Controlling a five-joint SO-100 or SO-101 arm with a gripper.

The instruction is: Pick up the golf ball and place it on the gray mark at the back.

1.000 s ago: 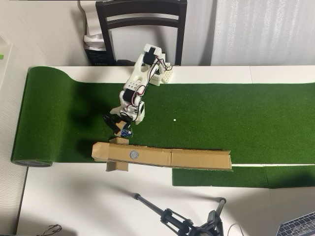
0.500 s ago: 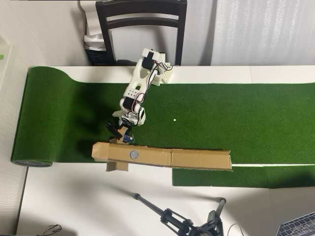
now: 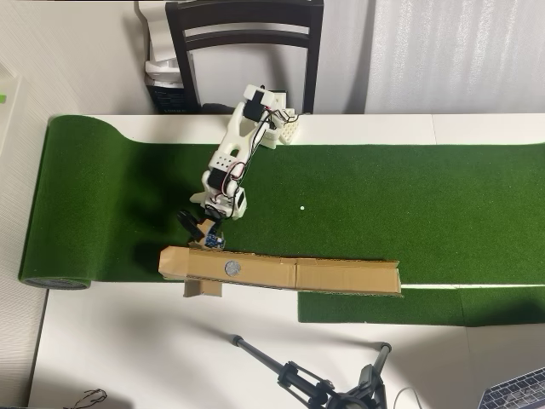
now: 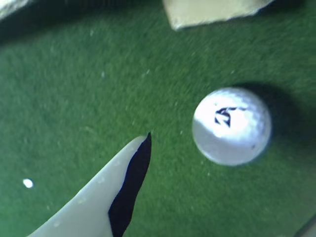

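Note:
The golf ball [image 4: 232, 126], white and dimpled with a dark print, lies on the green turf in the wrist view. One pale finger [image 4: 123, 192] with a black pad sits just left of it without touching. In the overhead view my gripper [image 3: 196, 228] is low over the turf, just behind the left end of the brown cardboard strip [image 3: 341, 274], and it hides the ball. The jaws stand apart and empty. The gray mark [image 3: 232, 267] is a round spot on the strip, close to the gripper. The strip's edge [image 4: 212, 12] shows at the top of the wrist view.
A tiny white dot [image 3: 301, 207] sits on the turf mid-table and shows in the wrist view [image 4: 27, 183]. A tripod [image 3: 315, 383] lies on the white table at the bottom. A dark chair [image 3: 247, 43] stands behind the arm's base. The turf rolls up at left [image 3: 55, 281].

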